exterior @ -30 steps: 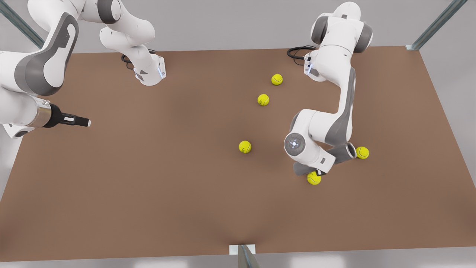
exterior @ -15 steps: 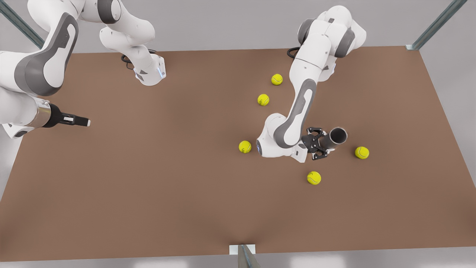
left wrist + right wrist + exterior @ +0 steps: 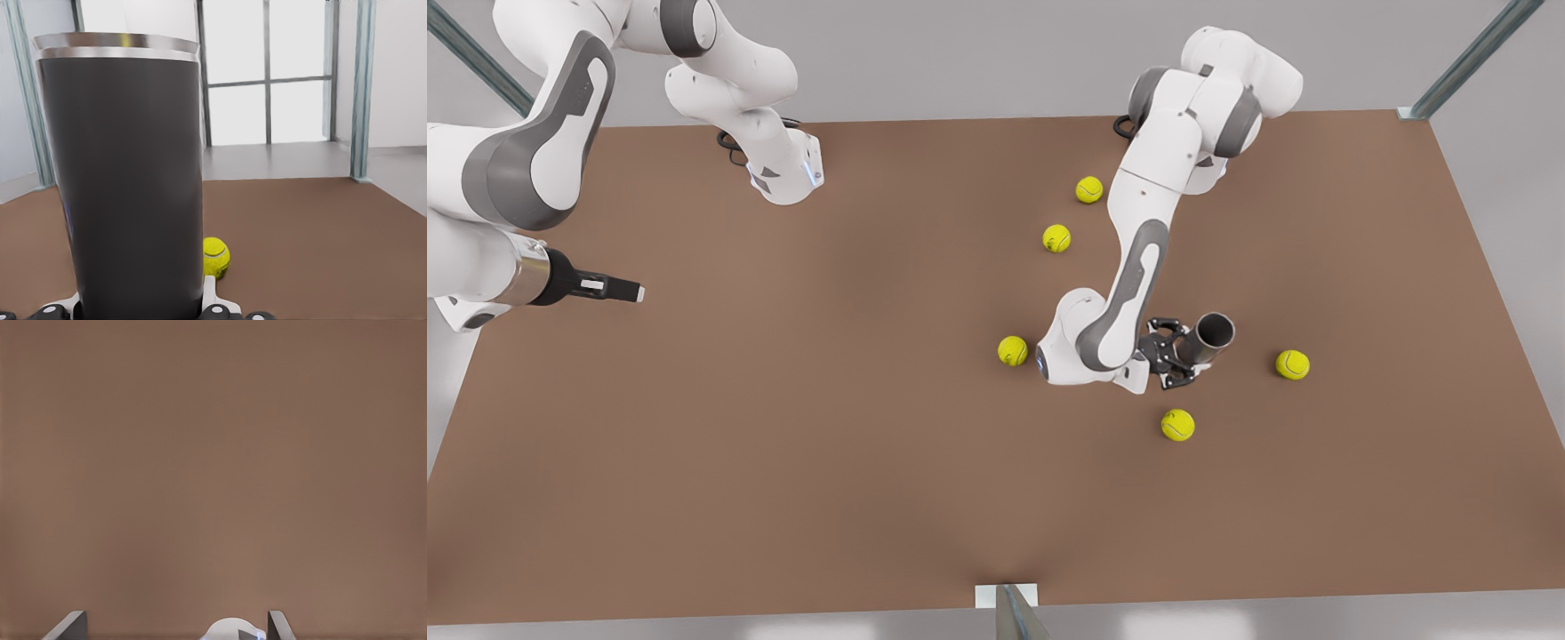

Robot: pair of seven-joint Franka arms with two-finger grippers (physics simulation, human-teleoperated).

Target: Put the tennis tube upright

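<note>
The tennis tube (image 3: 1209,338) is a dark grey cylinder with a silvery rim, and its open mouth points up toward the front camera. My left gripper (image 3: 1176,357) is shut on its lower part, at the front view's right. The left wrist view shows the tennis tube (image 3: 127,180) standing upright against the room, rim on top. I cannot tell whether its base touches the table. My right gripper (image 3: 624,290) waits over the table's edge at the front view's left, with fingertips (image 3: 68,627) spread open above bare table.
Several yellow tennis balls lie around the tube: one (image 3: 1292,364) to its right, one (image 3: 1177,425) in front, one (image 3: 1012,350) to its left, two (image 3: 1056,238) (image 3: 1088,189) farther back. A ball (image 3: 215,257) shows beside the tube. The brown table (image 3: 783,427) is open at left.
A second ago the tube lay on the table under the left arm. The arm has gripped it, swung round and turned it upright, then shifted it slightly left and lower.
</note>
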